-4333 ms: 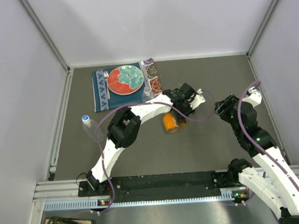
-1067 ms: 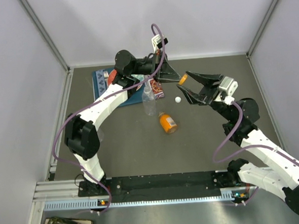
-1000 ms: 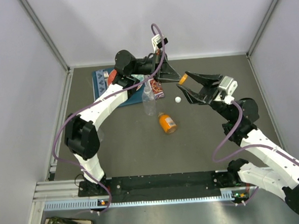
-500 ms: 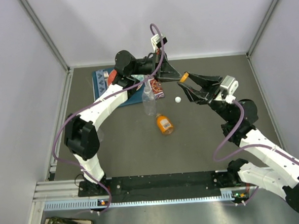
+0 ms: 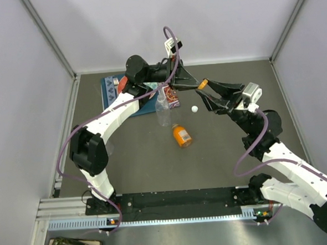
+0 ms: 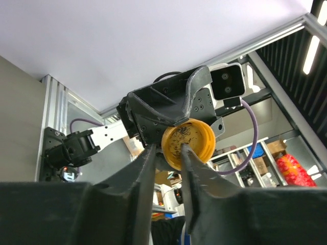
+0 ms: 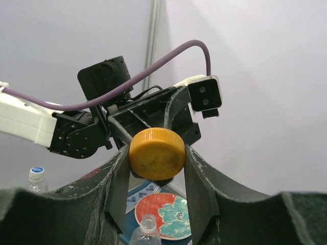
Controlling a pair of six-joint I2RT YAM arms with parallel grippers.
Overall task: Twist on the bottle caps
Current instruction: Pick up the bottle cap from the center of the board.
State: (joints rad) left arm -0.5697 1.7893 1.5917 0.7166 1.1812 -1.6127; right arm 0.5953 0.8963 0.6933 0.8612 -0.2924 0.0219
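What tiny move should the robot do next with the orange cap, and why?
Probably the left gripper should back away a little. The right gripper squeezes the orange cap on both sides, and the left fingers stand slightly apart at its rim. Then the cap could go to the orange bottle lying on the table.

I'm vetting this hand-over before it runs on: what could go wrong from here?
The orange cap hangs in mid-air, pinched by the right gripper, with the left gripper at its rim; a snag as they part could drop it.
The orange bottle lies on its side and may roll.
The clear bottle stands uncapped near the left gripper and could be tipped.
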